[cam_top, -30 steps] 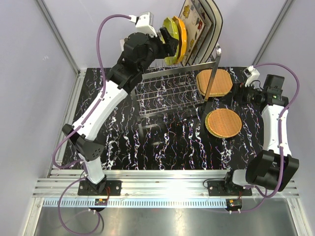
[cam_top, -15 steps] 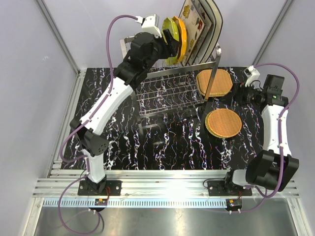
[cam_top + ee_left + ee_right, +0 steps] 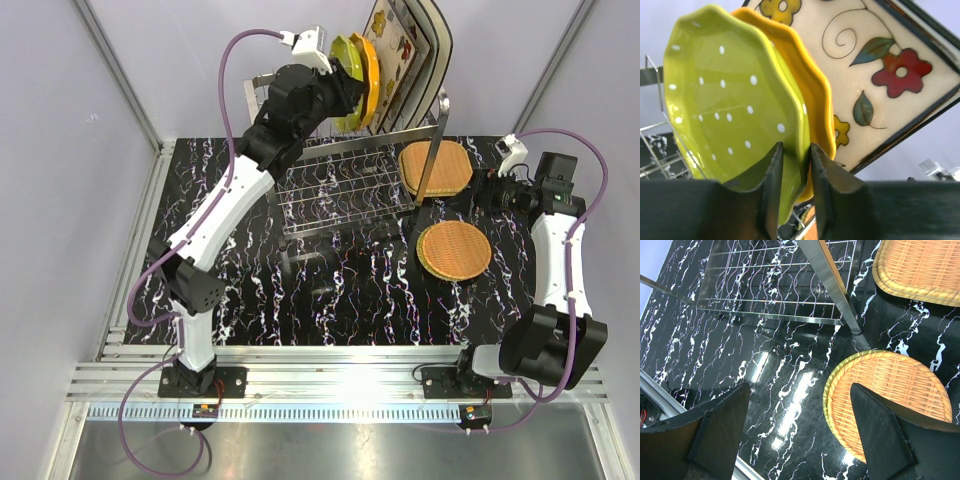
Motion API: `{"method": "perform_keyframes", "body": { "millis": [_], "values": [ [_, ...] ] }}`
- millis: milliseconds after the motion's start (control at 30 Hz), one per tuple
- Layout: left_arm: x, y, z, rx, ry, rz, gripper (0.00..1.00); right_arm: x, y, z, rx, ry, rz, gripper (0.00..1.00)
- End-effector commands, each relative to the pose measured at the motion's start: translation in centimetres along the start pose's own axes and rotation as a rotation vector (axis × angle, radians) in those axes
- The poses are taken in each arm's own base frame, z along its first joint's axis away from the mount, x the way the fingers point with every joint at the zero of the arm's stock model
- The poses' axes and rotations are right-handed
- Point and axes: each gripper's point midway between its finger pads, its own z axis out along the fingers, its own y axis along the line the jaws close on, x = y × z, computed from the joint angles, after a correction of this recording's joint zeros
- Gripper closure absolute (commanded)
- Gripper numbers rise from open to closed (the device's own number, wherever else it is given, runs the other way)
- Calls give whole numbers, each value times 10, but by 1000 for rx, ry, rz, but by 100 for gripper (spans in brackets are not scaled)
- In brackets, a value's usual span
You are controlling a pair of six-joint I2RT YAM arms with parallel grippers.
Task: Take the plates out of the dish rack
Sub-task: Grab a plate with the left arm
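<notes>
In the left wrist view a scalloped yellow-green plate (image 3: 725,100) stands upright in the dish rack (image 3: 655,131), with an orange plate (image 3: 817,105) and a square flowered cream plate (image 3: 895,75) behind it. My left gripper (image 3: 796,150) is shut on the yellow-green plate's lower rim, one finger on each face. From above, that gripper (image 3: 344,92) reaches the yellow-green plate (image 3: 344,52) at the top of the dish rack (image 3: 350,180). My right gripper (image 3: 799,387) hangs open over the table, beside a tan woven plate (image 3: 895,390).
Two tan woven plates (image 3: 436,167) (image 3: 454,249) lie flat on the black marbled table (image 3: 300,290), right of the rack. A steel rack leg (image 3: 832,287) stands close to the nearer one. Grey walls enclose the table on three sides.
My left arm has pushed further toward the rack's plates and its jaws have closed from wide onto the yellow-green plate's rim. The right arm has stayed still.
</notes>
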Motion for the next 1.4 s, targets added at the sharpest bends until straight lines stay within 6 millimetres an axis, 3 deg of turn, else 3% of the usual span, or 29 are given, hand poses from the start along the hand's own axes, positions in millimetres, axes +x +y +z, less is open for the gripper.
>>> {"method": "perform_keyframes", "body": {
  "millis": [0,133,433,600,1067,1367],
  "values": [
    [-33,-11,-1,79,-98,-41,79,-11,9,-5,-11,-37,-35,11],
    [-54,-16,-7,111,-150,-77,99,-11,10,-5,-11,-35,-31,12],
    [-127,-19,-37,173,-327,-208,100,-13,10,-5,-14,-38,-27,11],
    [-158,-19,-46,217,-402,-298,100,-14,11,-5,-16,-39,-24,11],
    [-204,-35,-68,326,-516,-417,100,-18,11,-6,-12,-45,-28,11],
    [-215,-43,-81,356,-539,-437,100,-24,14,-9,-17,-55,-43,11]
  ]
}}
